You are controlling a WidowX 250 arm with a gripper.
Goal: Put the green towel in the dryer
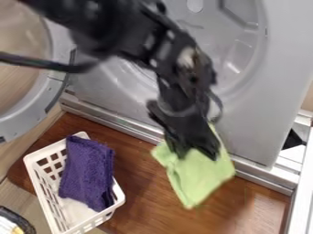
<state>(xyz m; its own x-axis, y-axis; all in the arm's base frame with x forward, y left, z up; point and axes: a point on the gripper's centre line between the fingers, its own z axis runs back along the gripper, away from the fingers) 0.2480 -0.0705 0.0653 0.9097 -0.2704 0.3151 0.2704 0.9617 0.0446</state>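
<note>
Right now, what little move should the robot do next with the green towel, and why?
I'd probably lift the gripper a little, toward the dryer's round opening. The green towel hangs from the gripper, but it dangles over the brown wood, lower than the opening, so it likely must go up before going in.

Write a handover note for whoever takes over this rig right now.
Gripper: closed on the green towel, which hangs from it, below the dryer opening and over the brown wooden surface.
Other items: purple towel and something white in the white basket; the task does not call for them.
Done: towel grasped; dryer door open.
Left: bring the towel up into the drum, then release it. Watch that the loose lower end doesn't catch on the rim.
</note>
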